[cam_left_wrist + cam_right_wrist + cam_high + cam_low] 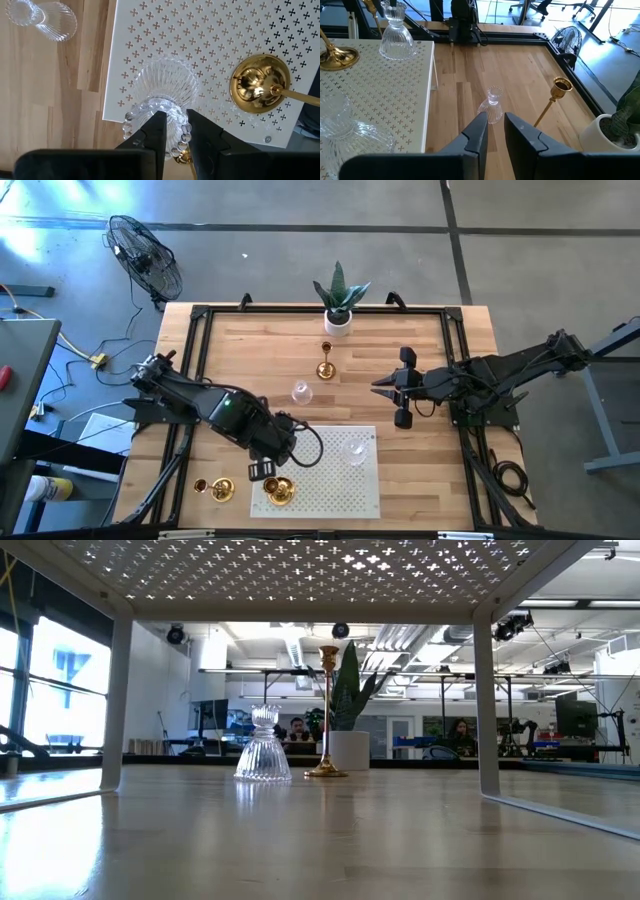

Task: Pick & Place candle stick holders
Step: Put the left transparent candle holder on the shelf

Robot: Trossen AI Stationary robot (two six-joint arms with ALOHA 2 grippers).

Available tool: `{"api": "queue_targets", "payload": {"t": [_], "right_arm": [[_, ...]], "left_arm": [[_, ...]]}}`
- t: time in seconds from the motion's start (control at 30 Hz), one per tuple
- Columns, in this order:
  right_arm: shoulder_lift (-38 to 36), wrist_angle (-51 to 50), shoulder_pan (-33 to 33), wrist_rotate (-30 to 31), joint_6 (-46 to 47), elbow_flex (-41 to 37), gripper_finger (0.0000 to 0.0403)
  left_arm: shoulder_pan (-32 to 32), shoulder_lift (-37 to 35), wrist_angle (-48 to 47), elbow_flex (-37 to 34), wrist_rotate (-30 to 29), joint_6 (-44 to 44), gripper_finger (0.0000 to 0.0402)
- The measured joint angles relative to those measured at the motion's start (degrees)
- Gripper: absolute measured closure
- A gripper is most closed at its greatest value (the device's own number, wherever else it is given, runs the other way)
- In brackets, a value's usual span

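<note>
My left gripper (pixel 265 470) (pixel 176 116) is over the far left part of the white perforated mat (pixel 330 480), shut on a clear glass holder (pixel 165 85), which also shows in the right wrist view (pixel 395 30). A gold holder (pixel 278 490) (pixel 260 85) stands on the mat beside it. Another glass holder (pixel 355 448) stands on the mat's far right part. A gold holder (pixel 215 490) is on the table left of the mat. A glass holder (pixel 300 392) (pixel 263 745) and a tall gold holder (pixel 326 365) (pixel 326 710) stand on the bare wood. My right gripper (pixel 385 390) (pixel 495 117) hovers right of them, its fingers a little apart and empty. My left gripper pinches the glass holder's upper end, at the neck under its beaded rim (pixel 175 107), between its two fingers. The fingers come from above, pointing down. The holder stands upright with its ribbed base (pixel 165 80) on the mat, near the mat's left edge.
A white pot with a green plant (pixel 338 320) stands at the table's far edge. The mat is a raised shelf on legs (pixel 487 710). A black frame (pixel 200 315) rims the table. Bare wood lies between the mat and the pot.
</note>
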Motion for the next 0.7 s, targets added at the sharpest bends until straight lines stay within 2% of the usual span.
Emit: {"api": "queue_targets", "payload": {"t": [0.4,0.53,0.7], "right_arm": [[0.0,0.0,0.0,-0.2,0.0,0.0,0.0347],[0.0,0.3,0.0,-0.2,0.0,0.0,0.0346],[0.0,0.3,0.0,-0.2,0.1,0.0,0.0348]], "left_arm": [[0.0,0.1,-0.2,-0.1,0.3,-0.2,0.0334],[0.0,0.1,-0.2,-0.1,2.9,-0.4,0.0334],[0.0,0.1,0.0,-0.1,3.2,0.0,0.0334]]}}
